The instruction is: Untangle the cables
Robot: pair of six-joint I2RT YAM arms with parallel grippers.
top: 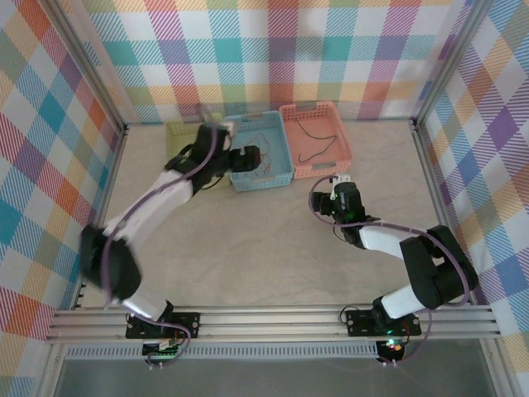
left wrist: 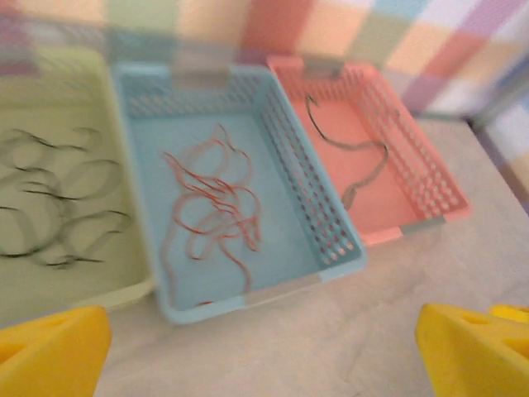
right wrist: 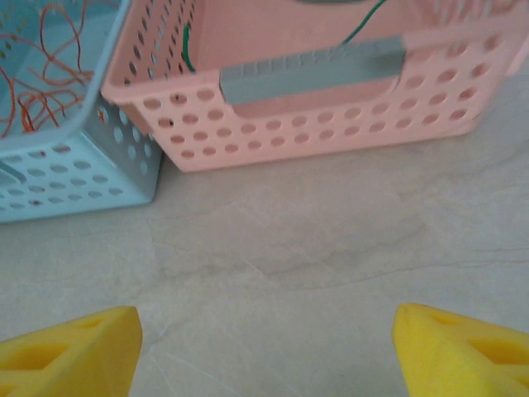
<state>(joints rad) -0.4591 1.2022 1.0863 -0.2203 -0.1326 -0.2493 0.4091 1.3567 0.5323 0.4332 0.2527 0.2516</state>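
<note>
Spread yellow fingers of the left end effector hang empty over the pale tabletop; the right end effector is released too. Thin black cables lie in the green plastic basket, orange-red cables in the blue basket, one dark cable in the pink basket: untangling looks nearly finished.

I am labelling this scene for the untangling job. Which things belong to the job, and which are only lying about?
Job:
thin orange-red wires
thin black wires
thin green wire
blue plastic basket
pale green plastic basket
pink plastic basket

Only there:
checked cloth walls
aluminium frame rail
</note>
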